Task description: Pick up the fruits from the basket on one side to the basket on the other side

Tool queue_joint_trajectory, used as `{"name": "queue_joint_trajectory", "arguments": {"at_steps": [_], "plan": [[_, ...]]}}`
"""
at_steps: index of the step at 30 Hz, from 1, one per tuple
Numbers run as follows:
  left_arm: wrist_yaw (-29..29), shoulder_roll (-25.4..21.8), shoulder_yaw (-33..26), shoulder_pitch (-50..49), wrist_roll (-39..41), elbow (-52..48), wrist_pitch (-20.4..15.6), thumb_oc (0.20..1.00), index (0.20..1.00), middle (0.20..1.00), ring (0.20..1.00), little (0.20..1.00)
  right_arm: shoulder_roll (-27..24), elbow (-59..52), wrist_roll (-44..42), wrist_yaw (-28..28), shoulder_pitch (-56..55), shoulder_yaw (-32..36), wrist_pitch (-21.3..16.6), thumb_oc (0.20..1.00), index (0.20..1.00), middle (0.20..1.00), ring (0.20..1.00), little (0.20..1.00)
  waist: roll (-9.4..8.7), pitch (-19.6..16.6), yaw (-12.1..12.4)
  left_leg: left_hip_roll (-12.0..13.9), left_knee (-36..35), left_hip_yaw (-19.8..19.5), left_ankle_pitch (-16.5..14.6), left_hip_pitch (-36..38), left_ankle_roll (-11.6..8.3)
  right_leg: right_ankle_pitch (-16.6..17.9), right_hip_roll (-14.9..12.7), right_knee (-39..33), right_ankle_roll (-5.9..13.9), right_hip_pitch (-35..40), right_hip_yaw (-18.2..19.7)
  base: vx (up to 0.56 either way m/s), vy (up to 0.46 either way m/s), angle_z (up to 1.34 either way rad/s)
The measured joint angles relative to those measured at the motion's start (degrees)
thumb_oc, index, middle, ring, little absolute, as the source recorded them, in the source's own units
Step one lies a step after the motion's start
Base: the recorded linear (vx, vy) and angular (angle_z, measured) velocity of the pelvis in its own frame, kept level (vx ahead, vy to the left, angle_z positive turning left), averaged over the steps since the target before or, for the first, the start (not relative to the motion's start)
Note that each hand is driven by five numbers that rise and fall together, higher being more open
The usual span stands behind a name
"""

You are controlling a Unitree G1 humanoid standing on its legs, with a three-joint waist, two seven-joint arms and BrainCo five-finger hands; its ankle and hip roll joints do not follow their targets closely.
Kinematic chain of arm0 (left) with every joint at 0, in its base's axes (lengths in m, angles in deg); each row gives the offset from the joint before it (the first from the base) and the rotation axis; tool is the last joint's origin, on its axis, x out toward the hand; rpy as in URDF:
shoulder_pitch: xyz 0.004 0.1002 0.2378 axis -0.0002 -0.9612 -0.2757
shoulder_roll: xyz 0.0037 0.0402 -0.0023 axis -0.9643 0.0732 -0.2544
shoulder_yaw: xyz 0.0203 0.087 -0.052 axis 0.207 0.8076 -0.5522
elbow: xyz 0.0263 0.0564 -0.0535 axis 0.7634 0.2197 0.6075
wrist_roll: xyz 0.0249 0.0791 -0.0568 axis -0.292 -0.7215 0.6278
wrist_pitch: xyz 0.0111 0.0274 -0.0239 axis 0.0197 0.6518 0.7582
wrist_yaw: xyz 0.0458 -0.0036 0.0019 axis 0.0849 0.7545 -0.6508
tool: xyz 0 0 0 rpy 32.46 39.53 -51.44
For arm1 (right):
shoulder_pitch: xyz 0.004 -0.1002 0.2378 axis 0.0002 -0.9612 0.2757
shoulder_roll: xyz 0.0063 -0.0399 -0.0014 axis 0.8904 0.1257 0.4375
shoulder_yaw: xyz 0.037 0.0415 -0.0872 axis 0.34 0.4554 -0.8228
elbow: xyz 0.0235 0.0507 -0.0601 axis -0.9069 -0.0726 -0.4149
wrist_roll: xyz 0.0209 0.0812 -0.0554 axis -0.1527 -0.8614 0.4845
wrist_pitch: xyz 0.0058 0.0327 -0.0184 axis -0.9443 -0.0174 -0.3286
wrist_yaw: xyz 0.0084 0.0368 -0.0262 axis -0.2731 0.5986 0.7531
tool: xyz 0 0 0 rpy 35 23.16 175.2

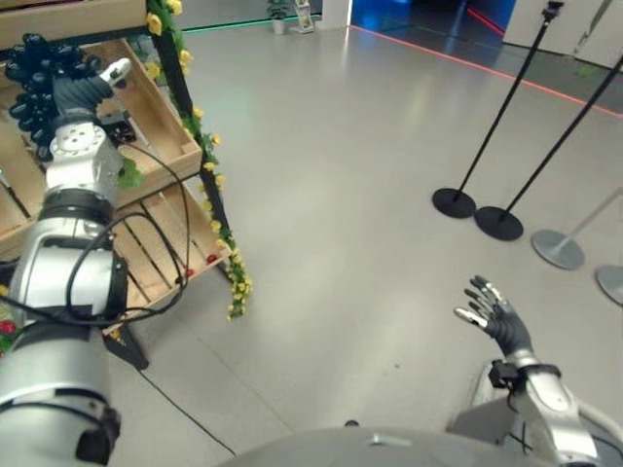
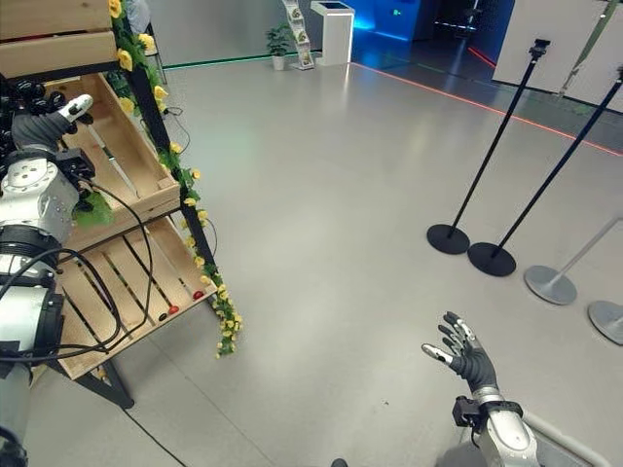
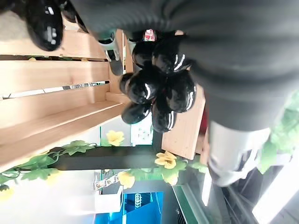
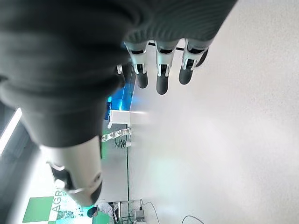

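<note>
Up at my left, my left robot hand (image 1: 92,86) reaches into the upper wooden crate (image 1: 156,107) of a slanted shelf stand, right at a bunch of dark grapes (image 1: 39,73). From my head I see the hand's dark ribbed back against the bunch, with one silver dark-tipped finger (image 1: 117,68) sticking out past it up and to the right. My left wrist camera shows the glossy black grapes (image 3: 156,91) pressed up against the hand's dark cover, with more grapes (image 3: 44,25) off to the side, but the fingers are mostly hidden among the fruit, and they are open, not closed round the bunch.

A garland of yellow flowers and green leaves (image 1: 209,146) runs down the black post at the crate's edge. Below sits a lower wooden crate (image 1: 165,248), and a couple of small red fruits (image 2: 198,294) lie at its low front lip.

My right robot hand (image 1: 492,311) hangs low at my right side over the bare grey floor (image 1: 341,195), well apart from the shelf. Its fingers are spread and nearly straight, holding nothing; the right wrist camera shows those fingers (image 4: 161,79) extended over the floor.

Farther off on the right stand black barrier posts on round bases (image 1: 477,209)
</note>
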Motion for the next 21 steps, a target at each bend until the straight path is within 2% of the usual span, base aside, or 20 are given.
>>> {"name": "queue_joint_trajectory", "arguments": {"at_steps": [7,18,19,20,21], "plan": [[2.4,-0.5,3.3,1.7,-2.0,0.0,1.0,1.000,1.000,1.000,1.000,1.000,-0.1,0.0,-0.1,0.6,-1.1,0.0,0.8,1.000,1.000,1.000,1.000,1.000,-0.06,-0.1,-0.1,0.1,0.0,0.0,0.0,0.0,-0.07,0.1,0.1,0.0,-0.18,-0.2,0.3,0.00,-0.011,-0.01],[2.4,-0.5,3.2,3.3,-1.8,0.8,1.0,1.000,1.000,1.000,1.000,1.000,-0.4,-0.2,-0.7,1.1,-1.8,0.2,0.9,1.000,1.000,1.000,1.000,1.000,-0.35,-1.1,-1.6,0.4,0.1,0.2,0.1,-1.0,-0.43,0.3,0.8,0.0,-0.42,-1.5,0.8,-0.01,-0.034,-0.03],[2.3,-0.2,3.1,3.3,-1.8,1.2,1.0,1.000,1.000,1.000,1.000,1.000,-0.4,-0.2,-1.1,1.1,-1.8,0.2,0.9,1.000,1.000,1.000,1.000,1.000,-0.56,-1.2,-1.4,0.7,1.7,0.2,-0.4,-2.0,-1.17,-0.3,1.1,0.4,-0.47,-2.1,0.9,-0.21,-0.124,-0.15],[2.4,-0.1,2.7,3.4,-1.6,0.9,0.6,1.000,1.000,1.000,1.000,1.000,0.2,-0.1,-1.3,1.3,-1.5,0.1,1.0,1.000,1.000,1.000,1.000,1.000,-2.06,-1.0,-0.7,0.8,11.1,-0.7,-3.5,-7.0,-2.76,-2.8,0.7,5.0,-1.70,-5.6,0.9,-0.23,-0.111,-0.24],[2.3,0.0,2.9,3.5,-1.5,1.0,0.5,1.000,1.000,1.000,1.000,1.000,0.4,-0.3,-1.3,1.5,-1.4,-0.1,1.1,1.000,1.000,1.000,1.000,1.000,-3.42,-0.2,-0.3,0.4,16.7,-1.2,-3.7,-9.4,-3.11,-3.3,0.6,6.0,-2.35,-5.9,1.7,-0.13,-0.013,-0.46]]}}
